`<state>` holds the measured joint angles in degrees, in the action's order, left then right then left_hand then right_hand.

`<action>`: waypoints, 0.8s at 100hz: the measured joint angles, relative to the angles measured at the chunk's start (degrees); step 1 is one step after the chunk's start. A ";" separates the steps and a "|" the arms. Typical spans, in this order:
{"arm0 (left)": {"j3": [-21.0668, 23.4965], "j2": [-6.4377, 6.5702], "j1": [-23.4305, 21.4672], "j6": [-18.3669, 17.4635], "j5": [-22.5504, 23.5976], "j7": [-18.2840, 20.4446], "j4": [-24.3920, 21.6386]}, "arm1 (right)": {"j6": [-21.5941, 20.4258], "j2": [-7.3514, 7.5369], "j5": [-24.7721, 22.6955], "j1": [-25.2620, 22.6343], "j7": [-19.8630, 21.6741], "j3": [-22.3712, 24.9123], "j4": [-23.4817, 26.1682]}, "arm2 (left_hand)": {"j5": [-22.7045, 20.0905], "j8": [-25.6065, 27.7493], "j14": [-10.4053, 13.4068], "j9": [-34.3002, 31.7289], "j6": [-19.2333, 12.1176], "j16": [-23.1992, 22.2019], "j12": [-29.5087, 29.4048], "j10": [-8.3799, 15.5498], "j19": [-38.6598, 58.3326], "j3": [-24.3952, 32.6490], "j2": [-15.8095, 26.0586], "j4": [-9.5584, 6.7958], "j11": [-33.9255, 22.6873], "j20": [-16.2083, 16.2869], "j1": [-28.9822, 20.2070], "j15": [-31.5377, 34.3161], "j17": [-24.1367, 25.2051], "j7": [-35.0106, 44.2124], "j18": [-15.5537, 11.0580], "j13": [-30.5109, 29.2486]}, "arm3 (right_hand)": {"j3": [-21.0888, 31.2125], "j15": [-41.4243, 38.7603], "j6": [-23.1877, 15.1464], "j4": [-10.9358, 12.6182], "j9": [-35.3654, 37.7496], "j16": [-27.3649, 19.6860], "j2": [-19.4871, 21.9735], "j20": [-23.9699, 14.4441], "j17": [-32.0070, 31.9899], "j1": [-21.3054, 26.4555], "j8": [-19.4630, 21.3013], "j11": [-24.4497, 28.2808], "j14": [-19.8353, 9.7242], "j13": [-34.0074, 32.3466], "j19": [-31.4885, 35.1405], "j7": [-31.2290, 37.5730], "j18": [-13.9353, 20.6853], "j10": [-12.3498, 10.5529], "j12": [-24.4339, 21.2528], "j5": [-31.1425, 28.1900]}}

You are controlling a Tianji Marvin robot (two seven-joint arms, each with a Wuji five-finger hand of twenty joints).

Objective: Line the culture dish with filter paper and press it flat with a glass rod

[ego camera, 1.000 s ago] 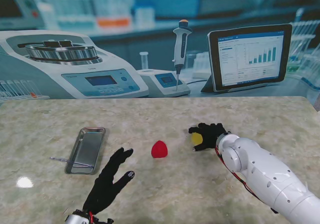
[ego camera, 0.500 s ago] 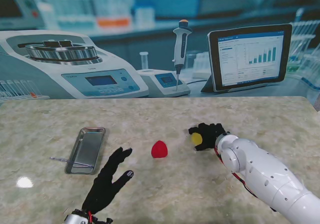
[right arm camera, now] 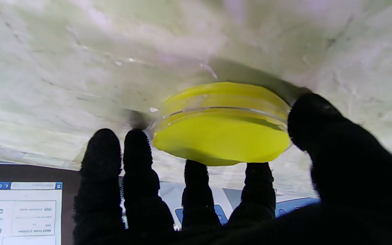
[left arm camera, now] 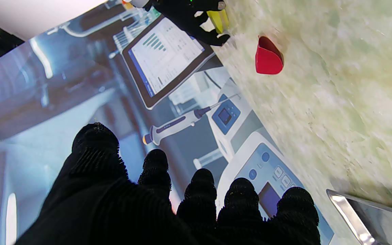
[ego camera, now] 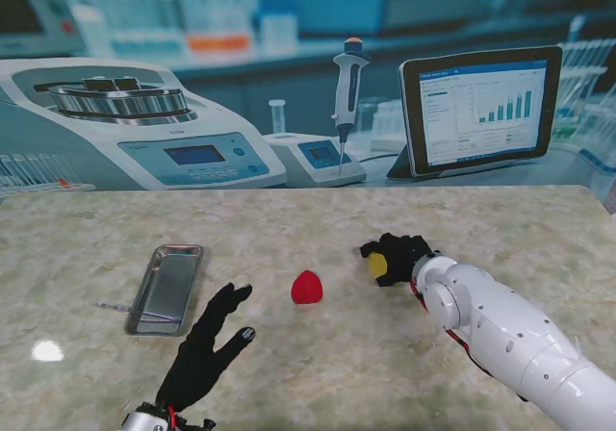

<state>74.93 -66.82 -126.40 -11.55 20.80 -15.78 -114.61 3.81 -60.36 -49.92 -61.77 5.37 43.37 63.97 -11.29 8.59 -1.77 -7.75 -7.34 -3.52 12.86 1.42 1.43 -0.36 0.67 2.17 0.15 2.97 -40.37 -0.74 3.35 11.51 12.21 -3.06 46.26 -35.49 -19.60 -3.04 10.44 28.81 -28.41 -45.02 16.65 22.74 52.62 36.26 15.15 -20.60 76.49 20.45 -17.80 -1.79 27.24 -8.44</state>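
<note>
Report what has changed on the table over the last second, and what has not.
Little. The right hand, closed around the yellow culture dish, edged slightly away from me and to the left with the dish. The left hand, open and empty, hardly moved. The red piece, the metal tray and the rod lying across it stayed put.

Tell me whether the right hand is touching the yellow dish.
Touching. The right wrist view shows the right hand with its thumb against one side of the yellow dish and fingertips against the other edge.
</note>
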 measured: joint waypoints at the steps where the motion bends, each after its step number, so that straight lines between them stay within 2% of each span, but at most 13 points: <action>1: 0.00 0.00 0.00 0.00 -0.01 0.00 0.00 | -0.04 -0.01 0.02 0.02 -0.01 0.00 -0.03 | 0.00 0.00 0.00 0.00 0.00 0.00 0.00 0.00 0.00 0.00 0.00 0.00 0.00 0.00 0.00 0.00 0.00 0.00 0.00 0.00 | 0.01 0.00 -0.01 0.00 0.00 0.19 0.00 0.00 0.03 0.01 -0.01 0.00 0.00 0.00 0.02 0.02 0.02 0.00 -0.01 0.00; 24: 0.09 -0.03 -0.01 -0.01 -0.06 -0.10 -0.01 | -0.72 -0.04 0.10 0.36 -0.62 -0.27 -0.52 | 0.00 0.00 0.00 0.00 0.00 0.00 0.00 0.00 0.00 0.00 0.00 0.00 0.00 0.01 0.00 0.00 0.00 0.00 0.00 0.00 | 0.53 -0.14 -0.32 0.00 0.49 0.38 -0.15 -0.67 1.23 0.66 -1.18 0.00 0.02 -1.76 0.81 3.26 0.15 0.15 -0.12 -1.39; 39: 0.18 -0.04 -0.04 -0.01 -0.10 -0.10 -0.01 | -0.72 -0.06 -0.21 0.31 -0.98 -0.23 -0.52 | 0.00 0.00 0.00 0.00 0.00 0.00 0.00 0.00 0.00 0.00 0.00 0.00 0.00 0.01 0.00 0.00 0.00 0.00 0.00 0.00 | 0.57 -2.91 -0.59 0.00 0.55 1.13 -0.15 -0.73 1.66 0.74 -1.90 0.00 -0.91 -2.98 1.62 3.88 0.68 0.17 -0.12 -1.39; 80: 0.30 -0.05 -0.07 -0.01 -0.19 -0.13 -0.01 | -0.88 -0.10 -1.31 -0.55 -1.45 0.84 -0.06 | 0.00 0.00 0.00 0.00 0.00 0.00 0.00 0.00 0.00 0.00 0.00 0.00 0.00 0.01 0.00 0.00 0.00 0.00 0.00 0.00 | 0.59 -4.31 -0.84 0.00 0.56 2.37 -0.15 -1.44 1.91 0.95 -3.20 0.00 -2.92 -3.86 2.61 5.29 0.85 0.19 0.25 -1.40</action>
<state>75.23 -66.88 -126.46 -11.56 20.61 -15.91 -114.63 2.93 -60.46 -51.22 -62.32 3.92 44.21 63.91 -11.29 8.59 -1.77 -7.75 -7.34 -3.52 12.86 1.42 1.43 -0.37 0.67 2.17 0.15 2.99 -40.37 -0.74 3.35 11.51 12.21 -3.06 46.85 -39.81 -20.43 -3.04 11.00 31.18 -28.56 -46.46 18.57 23.69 49.42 36.26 12.23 -24.46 79.10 25.75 -16.95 -1.60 27.49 -9.84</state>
